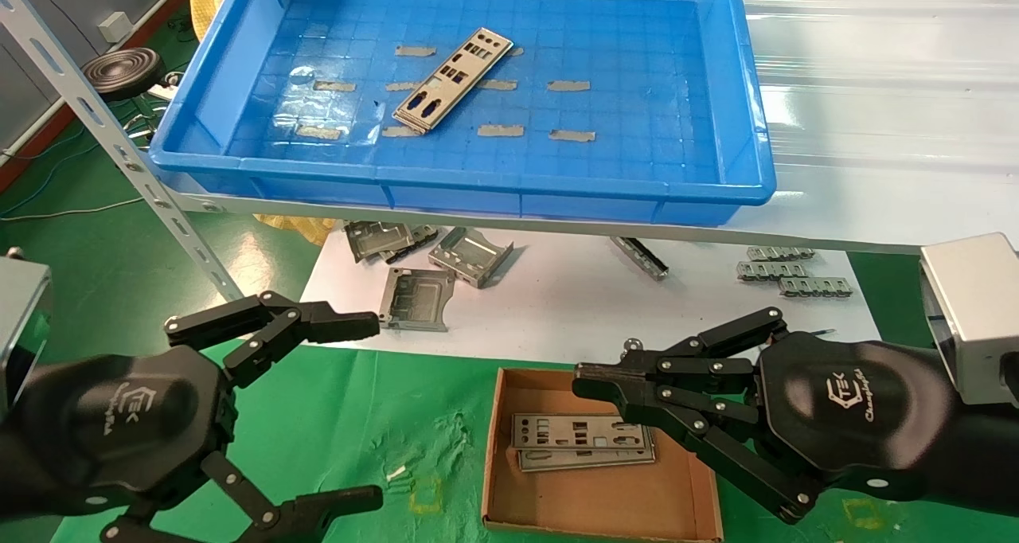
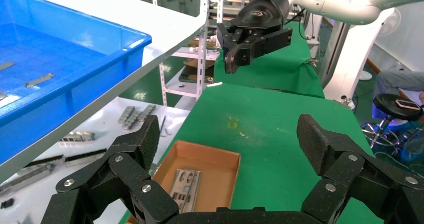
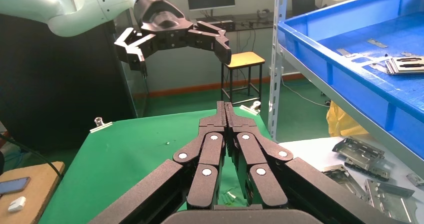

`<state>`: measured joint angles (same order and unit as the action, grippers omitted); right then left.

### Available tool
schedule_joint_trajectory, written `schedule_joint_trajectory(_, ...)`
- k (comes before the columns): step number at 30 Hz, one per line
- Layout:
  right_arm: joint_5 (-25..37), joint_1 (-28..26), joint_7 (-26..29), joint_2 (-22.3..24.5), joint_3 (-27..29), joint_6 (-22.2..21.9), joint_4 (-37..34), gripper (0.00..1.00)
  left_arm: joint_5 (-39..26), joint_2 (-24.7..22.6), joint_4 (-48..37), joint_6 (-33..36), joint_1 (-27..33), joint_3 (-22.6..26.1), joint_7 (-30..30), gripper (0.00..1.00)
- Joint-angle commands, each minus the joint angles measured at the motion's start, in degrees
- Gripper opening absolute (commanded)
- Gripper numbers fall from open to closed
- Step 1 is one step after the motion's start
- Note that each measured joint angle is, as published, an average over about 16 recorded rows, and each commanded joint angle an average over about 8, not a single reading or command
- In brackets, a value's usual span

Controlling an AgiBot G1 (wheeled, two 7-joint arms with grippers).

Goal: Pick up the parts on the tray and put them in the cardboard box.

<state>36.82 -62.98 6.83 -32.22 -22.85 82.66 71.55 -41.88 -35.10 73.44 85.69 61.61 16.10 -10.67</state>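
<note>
Right tool, fingers pressed together and holding nothing, hovers over the cardboard box; left tool hangs spread wide and empty beside it. We see the tray on its shelf with one plate left, lying diagonally mid-floor, well clear of the rims. Box holds about two plates. We judge the task mostly done.

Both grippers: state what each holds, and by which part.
Nothing is held. The left gripper hangs open and empty over the green mat; the right gripper is shut on nothing above the cardboard box.
</note>
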Motion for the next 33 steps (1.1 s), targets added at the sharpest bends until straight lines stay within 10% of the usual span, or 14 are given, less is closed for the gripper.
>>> schedule_joint_trajectory(1, 0.0, 0.0, 0.0, 0.0, 0.0, 0.0, 0.0, 0.0, 0.0, 0.0, 0.0, 0.0, 0.0, 0.0, 0.0, 1.0)
schedule_joint_trajectory(11, 0.0, 0.0, 0.0, 0.0, 0.0, 0.0, 0.0, 0.0, -0.51, -0.6, -0.13, -0.6, 1.35, 0.1, -0.2, 1.0)
schedule_joint_trajectory(18, 0.0, 0.0, 0.0, 0.0, 0.0, 0.0, 0.0, 0.0, -6.0, -6.34, -4.97, -2.8, 13.29, 2.58, -1.63, 1.0)
schedule_joint_trajectory(33, 0.0, 0.0, 0.0, 0.0, 0.0, 0.0, 0.0, 0.0, -26.24, -30.16, -45.99, -13.44, 42.91, 12.85, 4.67, 1.0)
